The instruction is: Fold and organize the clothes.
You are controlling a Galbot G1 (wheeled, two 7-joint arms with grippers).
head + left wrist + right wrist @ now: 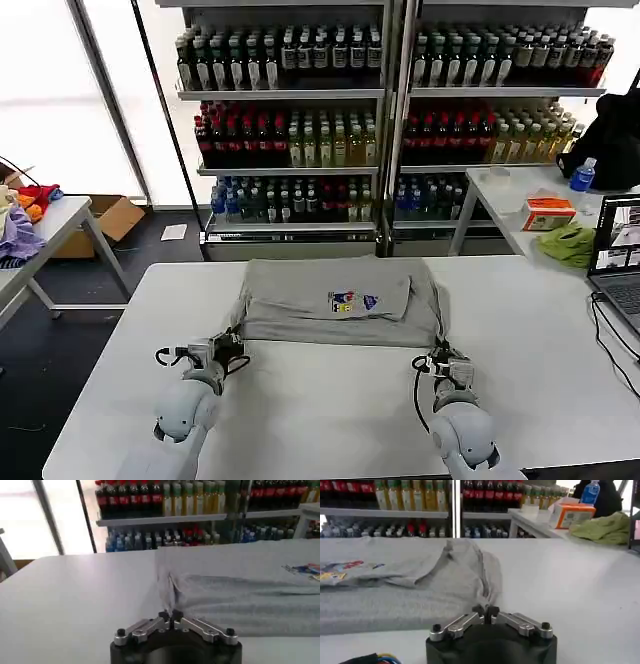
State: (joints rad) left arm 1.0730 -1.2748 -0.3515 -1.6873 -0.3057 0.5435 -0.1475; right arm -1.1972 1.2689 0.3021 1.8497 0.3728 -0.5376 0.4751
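The clothes are one light grey T-shirt (330,295), lying partly folded on the white table (330,420) with its small coloured logo (353,301) facing up. My left gripper (234,342) is at the shirt's near left corner. In the left wrist view that gripper (170,615) is shut, and the T-shirt (250,595) puckers up from its tips. My right gripper (441,357) is at the near right corner. In the right wrist view this gripper (486,611) is shut too, with a bunched fold of the T-shirt (470,575) running into it.
A laptop (622,270) and its cable (610,340) lie at the table's right edge. Behind it, a side table holds a lime-green cloth (568,244) and an orange box (548,212). Bottle shelves (380,110) stand at the back. Another table with cloths (20,235) is at the left.
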